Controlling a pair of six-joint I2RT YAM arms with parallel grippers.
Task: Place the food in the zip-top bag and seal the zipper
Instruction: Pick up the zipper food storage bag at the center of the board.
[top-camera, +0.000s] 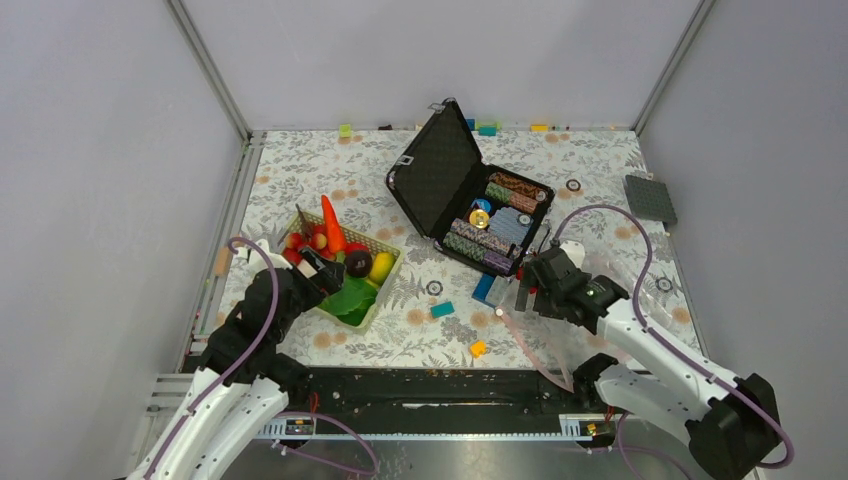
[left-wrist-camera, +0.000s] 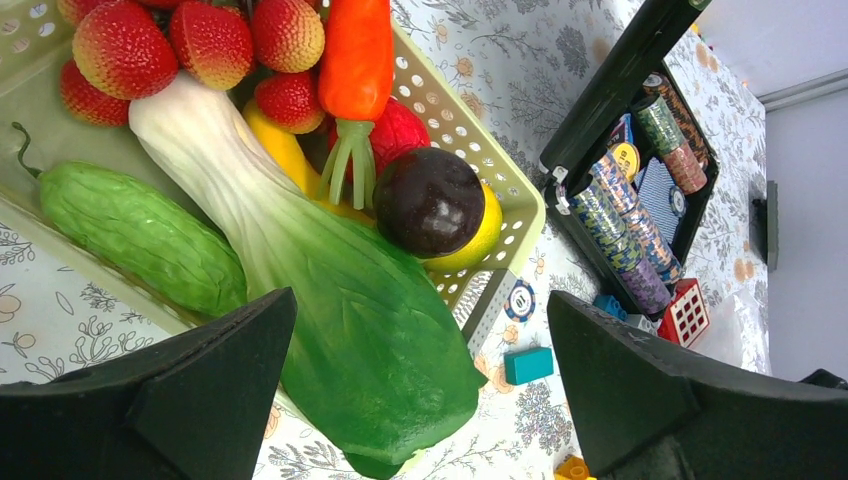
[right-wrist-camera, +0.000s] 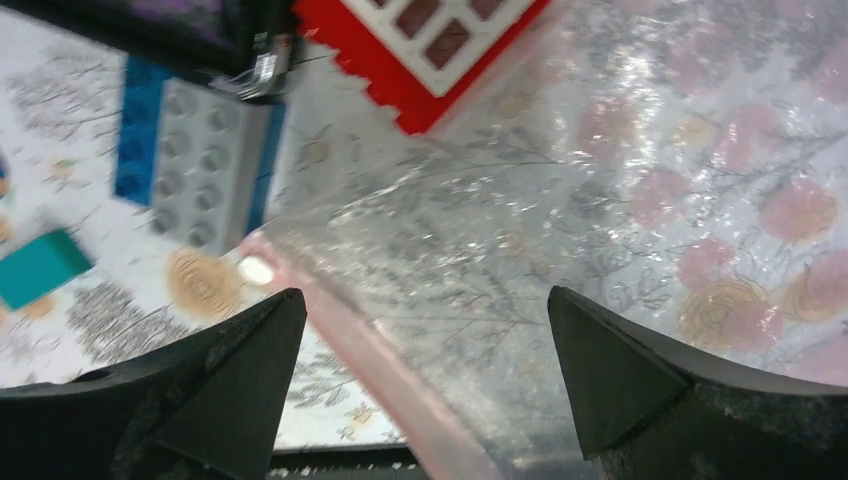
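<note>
Floral counter (top-camera: 330, 170) carries the open black case (top-camera: 440, 170); left of it the food (top-camera: 335, 240) lies in the green basket (left-wrist-camera: 470, 130) under the released left claw (left-wrist-camera: 415, 300). Just nearside of the case the zip-top bag (right-wrist-camera: 600, 250) lies flat, seemingly unopened, below the released right claw (right-wrist-camera: 425, 300), which should pinch one lip at the zipper (right-wrist-camera: 350, 330) and lift.

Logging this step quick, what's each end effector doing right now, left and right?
Left end effector: open, holding nothing, over the green basket.
Right end effector: open, holding nothing, over the zip-top bag.
</note>
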